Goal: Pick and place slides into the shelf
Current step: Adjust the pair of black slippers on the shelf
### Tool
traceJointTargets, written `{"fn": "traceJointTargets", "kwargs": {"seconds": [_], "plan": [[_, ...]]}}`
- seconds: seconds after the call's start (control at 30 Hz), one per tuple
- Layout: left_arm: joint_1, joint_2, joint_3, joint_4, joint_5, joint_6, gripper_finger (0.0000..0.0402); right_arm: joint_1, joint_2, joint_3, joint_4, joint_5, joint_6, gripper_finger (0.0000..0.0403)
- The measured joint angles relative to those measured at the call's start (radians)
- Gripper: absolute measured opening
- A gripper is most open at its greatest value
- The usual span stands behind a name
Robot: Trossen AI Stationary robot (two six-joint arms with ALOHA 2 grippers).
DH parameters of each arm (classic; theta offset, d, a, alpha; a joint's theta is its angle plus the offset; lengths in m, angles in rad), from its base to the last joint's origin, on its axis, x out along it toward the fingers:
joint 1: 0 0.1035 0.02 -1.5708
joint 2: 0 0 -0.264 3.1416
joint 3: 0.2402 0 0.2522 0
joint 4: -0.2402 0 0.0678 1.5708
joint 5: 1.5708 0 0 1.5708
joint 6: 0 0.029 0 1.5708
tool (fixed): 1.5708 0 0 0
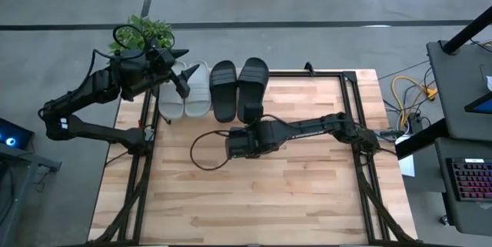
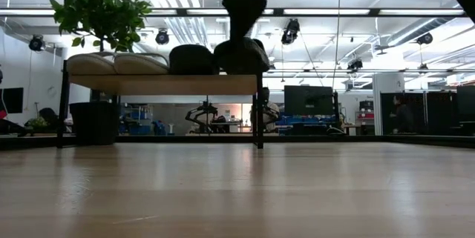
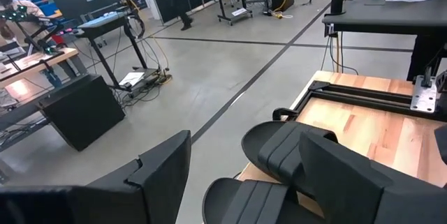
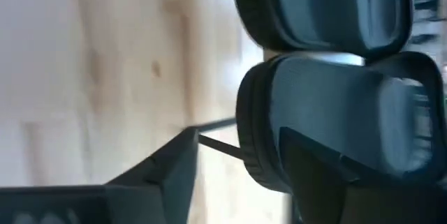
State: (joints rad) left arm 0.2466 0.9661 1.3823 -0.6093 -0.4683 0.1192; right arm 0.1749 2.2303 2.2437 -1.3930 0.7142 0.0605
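The shelf (image 2: 163, 84) stands at the table's far edge, and all the slides rest sole-down on its top board. Two light grey slides (image 1: 184, 91) are on the left and two black slides (image 1: 237, 87) on the right. My right gripper (image 1: 247, 116) is open at the near end of the rightmost black slide (image 4: 328, 105), slanting down at it from the table's near side. My left gripper (image 1: 183, 84) hangs open above the grey slides with nothing between its fingers. The left wrist view looks past it to the black slides (image 3: 279, 151). My right gripper stands open around the near end (image 4: 279, 147) of the rightmost black slide. One finger (image 4: 164, 175) is clear of it. The other finger lies against the slide's dark edge in the wrist view, and I cannot tell whether it touches. The slide lies flat on the shelf.
A potted plant (image 1: 142, 35) stands beyond the shelf's left end. A dark cable (image 1: 201, 151) loops over the tabletop below the right arm. Bare wooden table (image 1: 254, 201) spreads toward the near edge. Desks and a person show in the room behind.
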Motion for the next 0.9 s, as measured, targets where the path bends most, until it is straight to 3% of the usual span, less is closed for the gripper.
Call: {"fn": "traceJointTargets", "kwargs": {"seconds": [0.1, 0.33, 0.53, 0.73, 0.9], "plan": [[0.000, 0.000, 0.000, 0.000, 0.000, -0.001, 0.0251, -0.002, -0.006, 0.042, 0.007, -0.059, -0.002, 0.0211], [0.000, 0.000, 0.000, 0.000, 0.001, -0.007, 0.0251, -0.004, -0.014, 0.101, 0.022, -0.067, -0.032, 0.0219], [0.000, 0.000, 0.000, 0.000, 0.003, -0.008, 0.0251, -0.011, -0.128, 0.109, 0.092, -0.062, 0.011, 0.0219], [-0.001, 0.000, 0.000, -0.001, 0.004, -0.008, 0.0251, -0.077, -0.308, 0.065, 0.105, -0.006, 0.119, 0.0187], [0.000, 0.000, 0.000, -0.001, 0.005, -0.008, 0.0251, -0.184, -0.460, -0.116, 0.136, -0.200, 0.144, 0.0134]]}}
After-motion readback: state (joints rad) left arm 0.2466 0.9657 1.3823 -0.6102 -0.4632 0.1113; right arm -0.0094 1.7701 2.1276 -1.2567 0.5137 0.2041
